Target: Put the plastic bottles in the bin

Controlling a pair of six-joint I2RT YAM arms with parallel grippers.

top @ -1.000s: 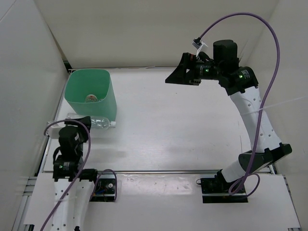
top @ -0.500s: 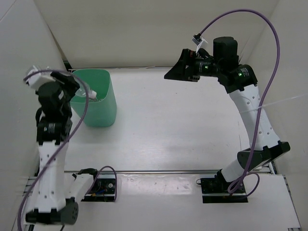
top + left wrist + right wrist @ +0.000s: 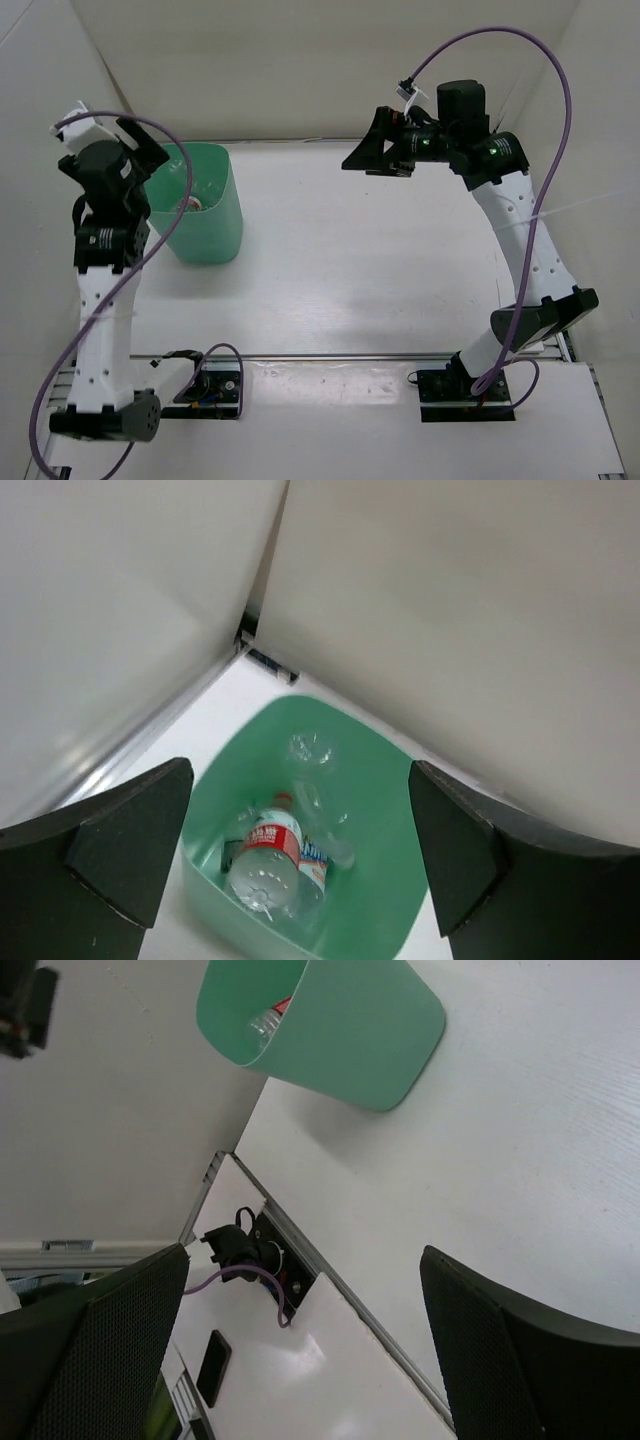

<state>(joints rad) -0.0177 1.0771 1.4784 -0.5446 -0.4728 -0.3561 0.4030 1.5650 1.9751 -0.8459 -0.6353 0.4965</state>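
Note:
The mint-green bin stands at the table's far left. In the left wrist view several plastic bottles lie inside the bin: a red-labelled bottle, a blue-labelled one beside it, and clear ones behind. My left gripper hangs open above the bin's left rim with nothing between its fingers. My right gripper is held high at the far middle, open and empty. The right wrist view shows the bin from the side, with one bottle showing at its mouth.
White walls close in the table on the left, back and right. The left arm's base with its purple cable sits at the near edge. The bin stands close to the left wall corner.
My left arm lifted a clear bottle from the table beside the bin up over the bin. Its gripper has now opened and the bottle is out of it. The right arm barely moved.

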